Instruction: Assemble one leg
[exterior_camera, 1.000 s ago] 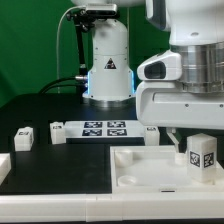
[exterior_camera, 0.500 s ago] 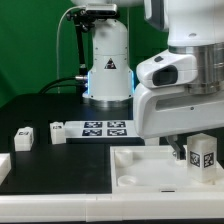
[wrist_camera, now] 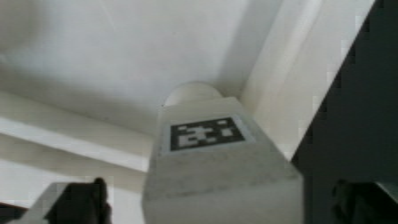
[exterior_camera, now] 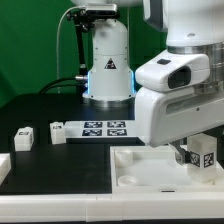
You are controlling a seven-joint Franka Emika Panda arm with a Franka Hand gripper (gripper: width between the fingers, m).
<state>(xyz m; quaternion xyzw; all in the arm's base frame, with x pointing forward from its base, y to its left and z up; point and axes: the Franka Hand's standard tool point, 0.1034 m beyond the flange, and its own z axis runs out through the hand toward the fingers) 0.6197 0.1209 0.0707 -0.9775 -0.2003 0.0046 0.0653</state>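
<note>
The leg [exterior_camera: 207, 154], a small white block with a square marker on its face, stands upright in the corner of the large white tray-like part [exterior_camera: 140, 168] at the exterior view's right. My gripper [exterior_camera: 197, 158] has come down over it. In the wrist view the leg [wrist_camera: 217, 150] fills the middle, and my gripper [wrist_camera: 222, 205] straddles it. The dark fingertips [wrist_camera: 80, 202] stand on either side with a gap to the leg on each side. The jaws are open.
Two more small white legs [exterior_camera: 24, 137] [exterior_camera: 55, 131] lie on the black table at the exterior view's left, with another white part [exterior_camera: 3, 166] at the edge. The marker board [exterior_camera: 103, 128] lies in front of the arm's base [exterior_camera: 107, 70].
The arm has turned its wrist over the leg. The leg has stayed in place.
</note>
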